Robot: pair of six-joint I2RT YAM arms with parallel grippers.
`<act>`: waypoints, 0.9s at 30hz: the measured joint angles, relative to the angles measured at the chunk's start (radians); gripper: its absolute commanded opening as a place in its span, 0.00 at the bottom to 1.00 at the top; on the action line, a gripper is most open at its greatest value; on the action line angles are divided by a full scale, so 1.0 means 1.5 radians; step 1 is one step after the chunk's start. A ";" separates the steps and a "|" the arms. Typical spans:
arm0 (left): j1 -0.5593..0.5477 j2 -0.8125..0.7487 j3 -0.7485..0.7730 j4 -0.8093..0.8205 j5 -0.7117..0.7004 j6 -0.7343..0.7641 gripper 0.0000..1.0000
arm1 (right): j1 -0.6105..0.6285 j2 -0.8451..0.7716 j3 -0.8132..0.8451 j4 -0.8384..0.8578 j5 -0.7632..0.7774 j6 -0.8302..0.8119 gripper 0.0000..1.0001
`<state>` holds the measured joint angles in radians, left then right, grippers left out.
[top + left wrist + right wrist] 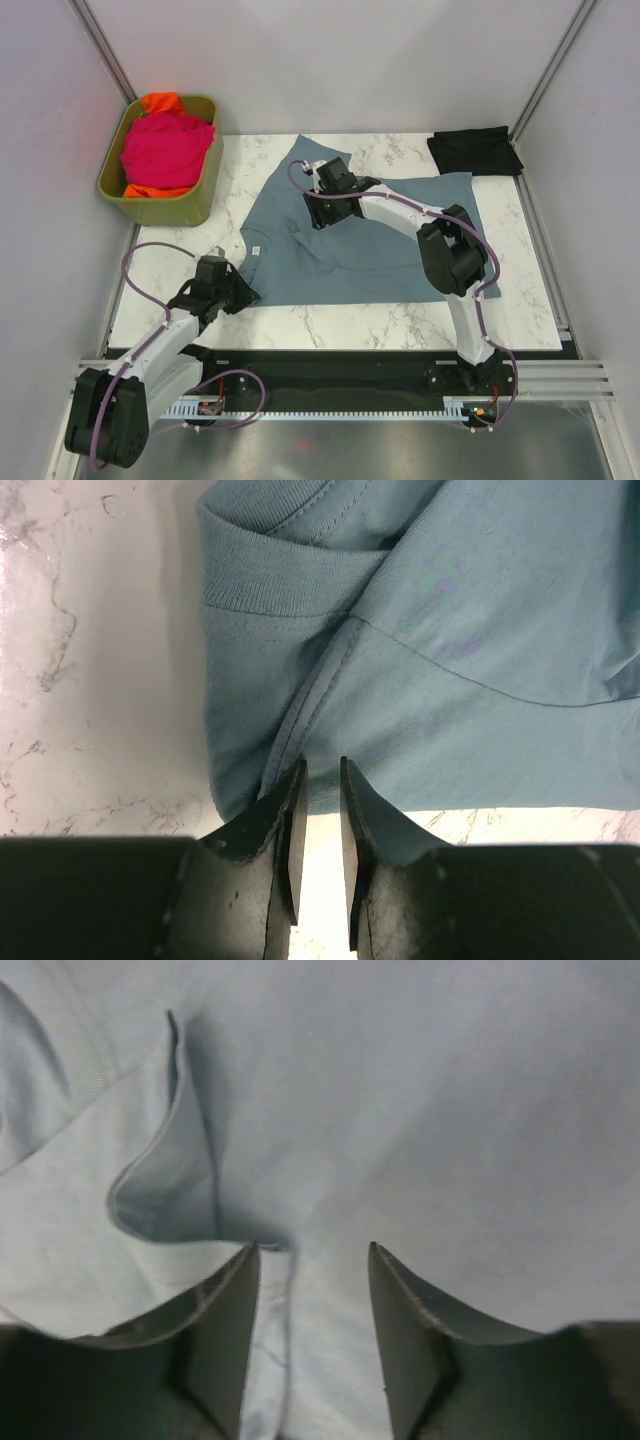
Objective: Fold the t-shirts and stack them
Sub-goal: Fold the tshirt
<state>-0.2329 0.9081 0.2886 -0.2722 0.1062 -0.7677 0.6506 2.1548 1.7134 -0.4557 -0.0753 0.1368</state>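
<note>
— Left arm (165, 340), right arm (400, 212): looks?
— Both white shells w/ black joints, black wedge-tipped jaws.
— Cables (127, 262)?
— Purple, one looped along ea. arm; black base blocks.

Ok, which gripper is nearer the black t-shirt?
Right. The right gripper is over the blue-grey t-shirt, left of the black t-shirt; the left gripper is farther, at the blue-grey one's near-left corner.

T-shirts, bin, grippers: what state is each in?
Blue-grey t-shirt: spread on the table, rumpled, folding unfinished.
Black t-shirt: folded, far right corner.
Magenta t-shirt: bunched in the bin.
Orange t-shirt: bunched beneath the magenta one.
Bin: upright, holding two shirts.
Left gripper: jaws narrowly apart at the blue-grey shirt's edge.
Right gripper: jaws open over that shirt.
</note>
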 measured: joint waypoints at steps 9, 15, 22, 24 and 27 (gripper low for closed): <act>0.000 0.000 0.000 0.000 0.000 0.000 0.27 | 0.016 -0.008 -0.015 0.027 -0.045 0.022 0.52; 0.000 0.000 0.000 0.000 0.000 0.000 0.27 | 0.016 -0.003 -0.015 0.039 -0.058 0.039 0.52; 0.000 0.000 0.000 0.000 0.000 0.000 0.26 | 0.016 0.016 -0.030 0.047 -0.058 0.051 0.52; 0.000 0.000 0.000 0.000 0.000 0.000 0.26 | 0.016 0.021 -0.036 0.051 -0.060 0.053 0.51; 0.000 0.000 0.000 0.000 0.000 0.000 0.26 | 0.016 0.026 -0.043 0.056 -0.061 0.057 0.50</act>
<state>-0.2329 0.9081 0.2886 -0.2726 0.1059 -0.7677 0.6743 2.1941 1.6489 -0.3717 -0.1669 0.2226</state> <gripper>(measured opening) 0.263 0.506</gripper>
